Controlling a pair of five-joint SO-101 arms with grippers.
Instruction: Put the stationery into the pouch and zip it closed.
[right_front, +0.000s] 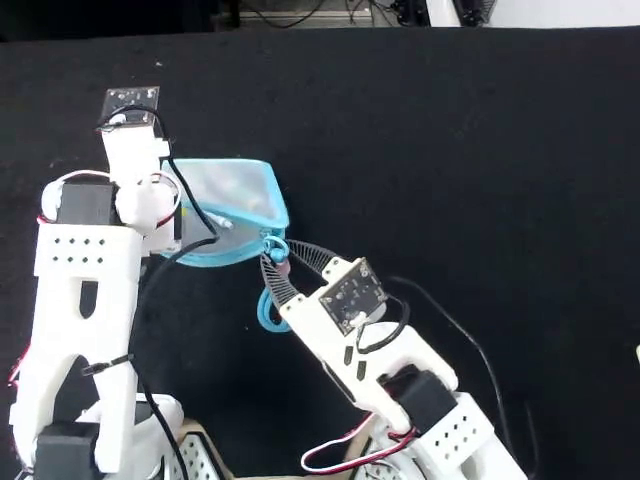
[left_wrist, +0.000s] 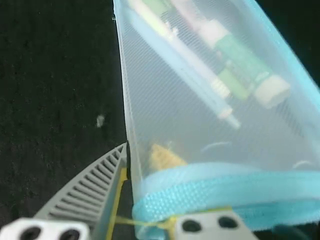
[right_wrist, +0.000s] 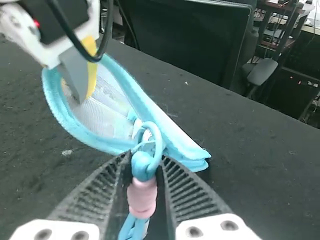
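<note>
A translucent pouch (right_front: 235, 195) with a blue zipper band lies on the black table. Inside it, through the mesh (left_wrist: 200, 125), I see a green marker (left_wrist: 240, 65), a blue pen (left_wrist: 195, 75) and the yellow tip of my left gripper's finger. My left gripper (right_front: 178, 225) (left_wrist: 132, 195) is shut on the pouch's zipper edge at one end. My right gripper (right_front: 281, 255) (right_wrist: 145, 160) is shut on the zipper pull (right_wrist: 142, 165), a blue bead above a pink bead (right_wrist: 141, 196) on a blue cord (right_front: 267, 310). Between the two grippers the pouch's mouth (right_wrist: 100, 112) looks parted.
Black cloth covers the table (right_front: 480, 150), with open room to the right and behind the pouch. A thin black cable (right_front: 470, 340) trails beside the right arm. Beyond the table's far edge stand a dark monitor (right_wrist: 200, 40) and chairs (right_wrist: 262, 70).
</note>
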